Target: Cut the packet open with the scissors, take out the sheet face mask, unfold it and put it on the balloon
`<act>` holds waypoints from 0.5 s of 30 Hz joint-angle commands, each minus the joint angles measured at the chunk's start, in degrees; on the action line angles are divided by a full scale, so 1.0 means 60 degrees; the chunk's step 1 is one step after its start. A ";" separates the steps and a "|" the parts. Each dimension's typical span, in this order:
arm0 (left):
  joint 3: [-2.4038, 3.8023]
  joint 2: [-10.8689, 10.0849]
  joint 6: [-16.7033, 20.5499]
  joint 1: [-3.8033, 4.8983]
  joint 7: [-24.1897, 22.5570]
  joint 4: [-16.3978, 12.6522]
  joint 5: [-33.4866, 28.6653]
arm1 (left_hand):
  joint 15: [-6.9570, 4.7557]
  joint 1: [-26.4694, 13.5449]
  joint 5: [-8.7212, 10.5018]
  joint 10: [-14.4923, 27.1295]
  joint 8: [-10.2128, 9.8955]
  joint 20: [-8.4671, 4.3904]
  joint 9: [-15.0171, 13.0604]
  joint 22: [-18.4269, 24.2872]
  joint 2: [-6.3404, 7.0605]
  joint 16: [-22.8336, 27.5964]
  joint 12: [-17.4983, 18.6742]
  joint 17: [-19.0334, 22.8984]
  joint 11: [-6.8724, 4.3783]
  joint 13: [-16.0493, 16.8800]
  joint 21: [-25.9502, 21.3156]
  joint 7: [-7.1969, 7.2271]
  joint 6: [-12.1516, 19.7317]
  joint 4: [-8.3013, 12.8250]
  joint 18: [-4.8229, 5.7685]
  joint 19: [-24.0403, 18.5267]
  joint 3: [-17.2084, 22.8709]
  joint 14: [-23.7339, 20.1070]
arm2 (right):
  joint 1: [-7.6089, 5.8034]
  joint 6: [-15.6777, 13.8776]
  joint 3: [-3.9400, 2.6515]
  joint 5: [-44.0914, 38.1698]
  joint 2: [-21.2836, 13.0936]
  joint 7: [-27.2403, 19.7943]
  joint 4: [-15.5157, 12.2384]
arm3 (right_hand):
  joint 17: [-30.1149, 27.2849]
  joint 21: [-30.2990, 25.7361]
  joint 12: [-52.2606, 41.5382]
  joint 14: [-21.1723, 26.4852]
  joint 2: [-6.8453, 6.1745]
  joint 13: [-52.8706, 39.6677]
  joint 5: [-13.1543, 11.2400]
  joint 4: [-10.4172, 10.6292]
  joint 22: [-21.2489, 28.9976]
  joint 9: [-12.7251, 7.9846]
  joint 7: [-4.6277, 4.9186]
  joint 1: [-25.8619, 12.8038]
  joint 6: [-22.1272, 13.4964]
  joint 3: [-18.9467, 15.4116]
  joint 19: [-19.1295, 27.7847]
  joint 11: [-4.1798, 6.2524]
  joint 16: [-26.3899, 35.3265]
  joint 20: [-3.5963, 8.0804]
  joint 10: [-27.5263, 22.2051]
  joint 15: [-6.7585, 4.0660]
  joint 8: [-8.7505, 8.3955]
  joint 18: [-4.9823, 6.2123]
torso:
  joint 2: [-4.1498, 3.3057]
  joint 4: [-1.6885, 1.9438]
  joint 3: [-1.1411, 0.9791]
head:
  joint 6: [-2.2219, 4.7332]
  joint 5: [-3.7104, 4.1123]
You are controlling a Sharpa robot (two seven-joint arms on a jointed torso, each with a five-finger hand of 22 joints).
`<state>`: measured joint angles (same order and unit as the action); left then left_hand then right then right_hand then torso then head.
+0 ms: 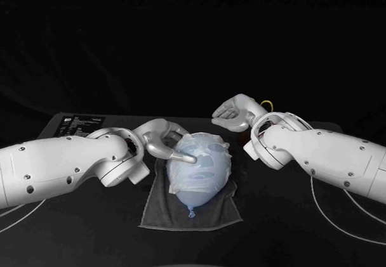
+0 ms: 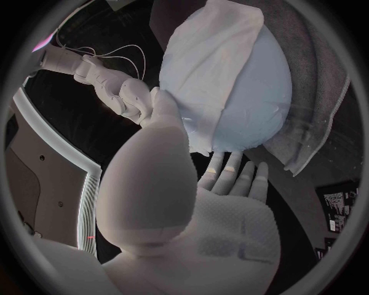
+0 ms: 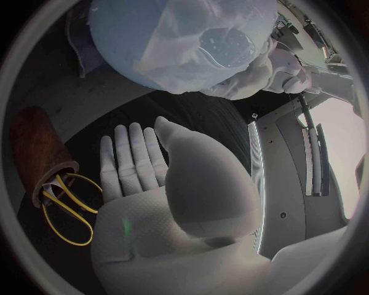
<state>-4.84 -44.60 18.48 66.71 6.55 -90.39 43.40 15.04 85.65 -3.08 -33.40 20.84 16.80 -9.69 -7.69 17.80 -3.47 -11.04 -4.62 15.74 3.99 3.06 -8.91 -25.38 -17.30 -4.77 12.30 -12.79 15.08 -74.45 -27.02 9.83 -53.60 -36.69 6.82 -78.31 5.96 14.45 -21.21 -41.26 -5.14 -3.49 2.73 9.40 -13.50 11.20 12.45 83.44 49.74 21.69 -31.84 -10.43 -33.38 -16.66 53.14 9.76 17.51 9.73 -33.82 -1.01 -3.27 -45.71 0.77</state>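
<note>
- Left hand (image 1: 159, 138), on the arm nearest the viewer, holds nothing: its fingers are apart and laid against the balloon (image 1: 196, 185), seemingly to steady it.
- Balloon lies on a grey towel (image 1: 162, 216), which likely stops it rolling. Its long axis runs away from the robot, knot pointing back toward it.
- Sheet face mask (image 1: 205, 154) drapes the far, rounded end.
- Right hand (image 1: 234, 112) hovers beyond, flat-palmed and empty.

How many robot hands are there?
2. The left hand is at the side of the balloon, which wears the mask. The right hand hovers farther back, apart from it. None seem hidden.
</note>
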 commanded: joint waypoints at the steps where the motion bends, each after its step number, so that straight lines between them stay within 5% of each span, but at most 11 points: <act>1: -0.0025 0.0051 -0.0320 -0.0024 0.0076 0.0003 0.0022 | -0.0034 0.0061 0.0010 -0.0053 0.0039 -0.0018 -0.0008 -0.0004 0.0000 0.0037 -0.0046 -0.0012 -0.0045 -0.0002 0.0034 -0.1349 -0.0058 0.0002 -0.0015 0.0030 -0.0030 0.0042 | -0.0050 -0.0033 -0.0040 0.0694 -0.0120 -0.1245 -0.0111 | 0.0066 0.0085 0.0055 -0.0729 -0.0228 -0.0041 0.0025 0.0163 -0.0018 -0.0027 0.0033 -0.0459 0.0217 0.0271 -0.0305 0.0197 -0.0102 0.0039 0.0665 -0.0178 -0.0041 0.0146 | 0.0002 -0.0004 0.0003 | 0.0059 -0.0022; 4: -0.0026 0.0066 -0.0324 -0.0024 0.0061 0.0036 0.0004 | -0.0034 0.0061 0.0010 -0.0053 0.0039 -0.0018 -0.0008 -0.0004 0.0000 0.0037 -0.0046 -0.0012 -0.0045 -0.0002 0.0034 -0.1349 -0.0058 0.0002 -0.0015 0.0030 -0.0030 0.0042 | -0.0203 0.0751 -0.0073 0.0905 -0.0209 -0.1648 -0.0115 | 0.0372 0.0385 -0.0058 -0.2249 -0.0582 -0.0137 0.0037 0.0254 -0.0089 -0.0051 -0.0164 -0.0870 0.0400 0.0276 -0.1100 0.0523 -0.0619 0.0299 0.1768 -0.0596 -0.0108 0.0194 | -0.0005 0.0006 -0.0001 | 0.0116 -0.0014; 5: -0.0026 0.0070 -0.0325 -0.0025 0.0056 0.0040 -0.0001 | -0.0042 0.0069 0.0010 -0.0064 0.0058 -0.0018 -0.0017 -0.0007 0.0000 0.0032 -0.0057 -0.0019 -0.0051 0.0000 0.0035 -0.1348 -0.0079 0.0001 -0.0022 0.0035 -0.0031 0.0064 | -0.0248 0.1003 -0.0079 0.0916 -0.0218 -0.1724 -0.0097 | 0.0589 0.0682 -0.0226 -0.3116 -0.0660 -0.0254 0.0041 0.0182 -0.0182 -0.0052 -0.0321 -0.0875 0.0514 0.0308 -0.1800 0.0714 -0.0991 0.0549 0.2378 -0.0888 -0.0122 0.0190 | -0.0005 0.0008 0.0000 | 0.0126 -0.0009; 6: -0.0026 0.0076 -0.0325 -0.0025 0.0051 0.0043 -0.0007 | -0.0042 0.0069 0.0010 -0.0064 0.0058 -0.0018 -0.0017 -0.0007 0.0000 0.0032 -0.0057 -0.0019 -0.0051 0.0000 0.0035 -0.1348 -0.0079 0.0001 -0.0022 0.0035 -0.0031 0.0064 | -0.0311 0.1326 -0.0085 0.0905 -0.0222 -0.1789 -0.0065 | 0.0659 0.0815 -0.0283 -0.3368 -0.0678 -0.0309 0.0034 0.0164 -0.0222 -0.0056 -0.0374 -0.0895 0.0553 0.0319 -0.2120 0.0785 -0.1078 0.0662 0.2599 -0.0984 -0.0138 0.0184 | -0.0003 0.0008 0.0000 | 0.0134 -0.0004; 8: -0.0026 0.0085 -0.0325 -0.0025 0.0046 0.0047 -0.0013 | -0.0042 0.0069 0.0010 -0.0064 0.0058 -0.0018 -0.0017 -0.0007 0.0000 0.0032 -0.0057 -0.0019 -0.0051 0.0000 0.0035 -0.1348 -0.0079 0.0001 -0.0022 0.0035 -0.0031 0.0064 | -0.0432 0.1997 -0.0092 0.0837 -0.0206 -0.1829 0.0010 | 0.1256 0.1695 -0.0968 -0.4933 -0.0818 -0.0833 0.0042 0.0078 -0.0560 -0.0041 -0.0663 -0.1054 0.0836 0.0112 -0.3907 0.1142 -0.2083 0.1333 0.3745 -0.1485 -0.0127 0.0168 | -0.0001 0.0013 0.0007 | 0.0162 0.0000; 10: -0.0027 0.0093 -0.0326 -0.0025 0.0043 0.0050 -0.0019 | -0.0045 0.0069 0.0010 -0.0069 0.0065 -0.0018 -0.0020 -0.0005 -0.0001 0.0031 -0.0062 -0.0019 -0.0053 0.0001 0.0034 -0.1347 -0.0086 0.0001 -0.0025 0.0031 -0.0028 0.0066 | -0.0565 0.2713 -0.0097 0.0779 -0.0167 -0.1790 0.0098 | 0.1685 0.2098 -0.1534 -0.5671 -0.0889 -0.1302 0.0086 0.0052 -0.0734 -0.0043 -0.0877 -0.1188 0.0945 -0.0104 -0.4665 0.1304 -0.2815 0.1563 0.4112 -0.1711 -0.0148 0.0152 | 0.0002 0.0013 0.0011 | 0.0182 -0.0001; 11: -0.0027 0.0100 -0.0328 -0.0025 0.0041 0.0054 -0.0023 | -0.0045 0.0069 0.0010 -0.0069 0.0065 -0.0018 -0.0020 -0.0005 -0.0001 0.0031 -0.0062 -0.0019 -0.0053 0.0001 0.0034 -0.1347 -0.0086 0.0001 -0.0025 0.0031 -0.0028 0.0066 | -0.0645 0.3172 -0.0099 0.0758 -0.0137 -0.1743 0.0152 | 0.3422 0.2461 -0.3526 -0.6494 -0.0906 -0.3569 0.0086 0.0028 -0.0907 -0.0067 -0.0900 -0.1319 0.0975 -0.0361 -0.5297 0.1462 -0.4287 0.1741 0.4617 -0.1846 -0.0234 0.0150 | 0.0003 0.0016 0.0014 | 0.0194 0.0004; 15: -0.0027 0.0128 -0.0333 -0.0026 0.0033 0.0090 -0.0037 | -0.0045 0.0069 0.0010 -0.0069 0.0065 -0.0018 -0.0020 -0.0005 -0.0001 0.0031 -0.0062 -0.0019 -0.0053 0.0001 0.0034 -0.1347 -0.0086 0.0001 -0.0025 0.0031 -0.0028 0.0066 | -0.0849 0.4783 -0.0102 0.0954 0.0014 -0.1433 0.0337 | 1.0005 0.3305 -0.9008 -0.7695 -0.0616 -1.0661 -0.0012 -0.0036 -0.1422 -0.0083 -0.0974 -0.1388 0.1099 -0.0679 -0.6209 0.1364 -0.8046 0.2044 0.5408 -0.1965 -0.0378 0.0123 | 0.0000 0.0025 0.0021 | 0.0254 0.0008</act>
<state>-4.85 -44.11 18.27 66.72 6.51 -89.77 43.34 14.85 85.64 -3.08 -33.60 20.84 16.80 -9.76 -7.69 17.80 -3.47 -11.03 -4.68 15.54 3.99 3.06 -8.91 -25.37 -17.30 -4.77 12.30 -12.79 15.27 -79.39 -11.06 9.24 -49.08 -36.89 -1.39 -76.53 61.66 33.96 -71.24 -83.36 -9.26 -60.94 2.64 9.27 -21.82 10.75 6.53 74.70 56.30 17.73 -68.65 -2.02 -79.36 -4.61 83.01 -1.56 15.38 9.69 -33.82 -0.91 -3.19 -44.41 0.81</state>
